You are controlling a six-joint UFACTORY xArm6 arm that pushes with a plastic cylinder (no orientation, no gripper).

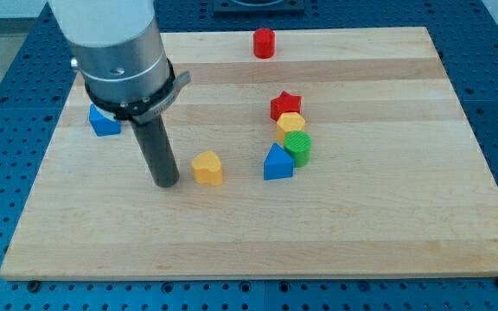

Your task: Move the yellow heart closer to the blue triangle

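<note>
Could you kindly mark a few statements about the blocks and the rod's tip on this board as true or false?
1. My tip sits to the view's left of the yellow heart. True.
2. My tip touches the yellow heart. False: a strip of bare board shows between them.
3. The blue triangle lies to the view's right of the yellow heart. True.
4. The green block lies alone at the view's top. False: it sits beside the blue triangle; the red cylinder is the one alone at the top.
5. The red star is above the yellow block in the view. True.
</note>
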